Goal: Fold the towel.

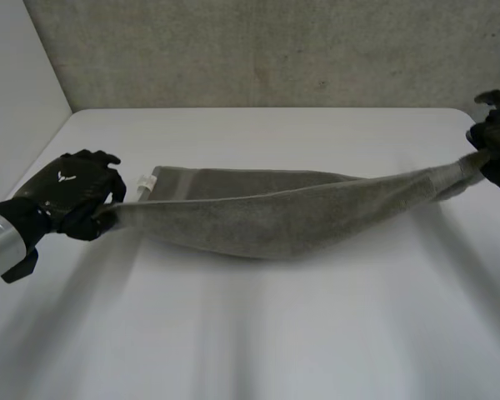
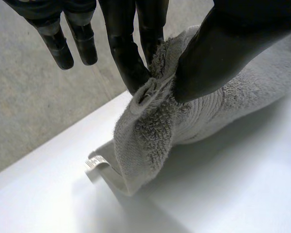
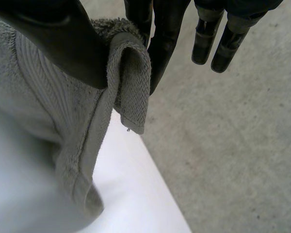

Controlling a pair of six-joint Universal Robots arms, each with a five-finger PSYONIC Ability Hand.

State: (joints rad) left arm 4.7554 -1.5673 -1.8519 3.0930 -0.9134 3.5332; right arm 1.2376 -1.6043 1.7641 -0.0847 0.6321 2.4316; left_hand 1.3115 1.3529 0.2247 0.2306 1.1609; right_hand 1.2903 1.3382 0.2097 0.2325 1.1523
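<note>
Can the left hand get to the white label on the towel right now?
Probably not yet: the left hand is pinching a corner of the towel. The label lies beside it with nothing between, so letting go would likely free the way.

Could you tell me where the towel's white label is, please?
Head view: the small white label lies at the left corner of the grey terry towel, beside the left hand.

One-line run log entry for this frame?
towel: stretched between hands, middle sagging to table | left hand: pinching one end corner | right hand: pinching other end corner | fold: not yet made
</note>
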